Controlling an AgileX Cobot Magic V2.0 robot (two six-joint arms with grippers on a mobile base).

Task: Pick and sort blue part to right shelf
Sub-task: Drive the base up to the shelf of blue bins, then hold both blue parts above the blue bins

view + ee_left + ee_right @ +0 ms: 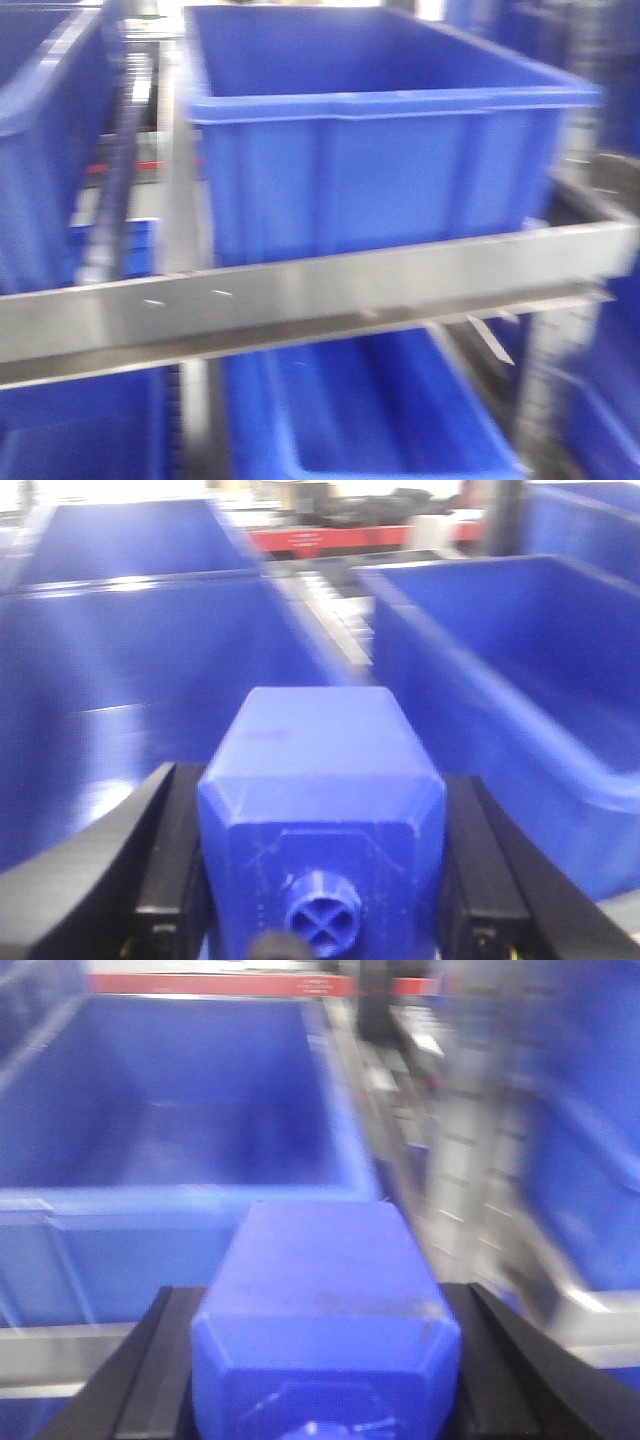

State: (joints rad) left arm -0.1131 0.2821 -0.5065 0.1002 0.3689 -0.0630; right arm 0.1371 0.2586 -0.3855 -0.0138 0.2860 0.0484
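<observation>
- Carrying looks like the step in hand. The left gripper (320, 890) has its black fingers (165, 880) pressed against both sides of the blue part (320, 740), with the knob turned toward the camera.
- The part hangs in the air and touches nothing of the shelf (585, 245). It faces the roller track (335, 620) between a left bin (130, 660) and a right bin (500, 650).
- The right gripper (325, 1370) pinches a second block (320, 1270) the same way. That block's cap is cut off at the picture's lower edge, so I cannot tell its kind.
- The second block sits before the front wall of an open bin (170, 1110).
- In the front view the shelf's front rail (300, 290) crosses the frame. An upper bin (380, 180) stands behind it and a lower bin (380, 420) under it; neither arm shows here.
- All three views are blurred, so fine detail is lost.
- The next move calls for lifting the part over a bin's front rim and lowering it inside.
- Only then should the fingers spread; which bin is meant, I cannot tell.
</observation>
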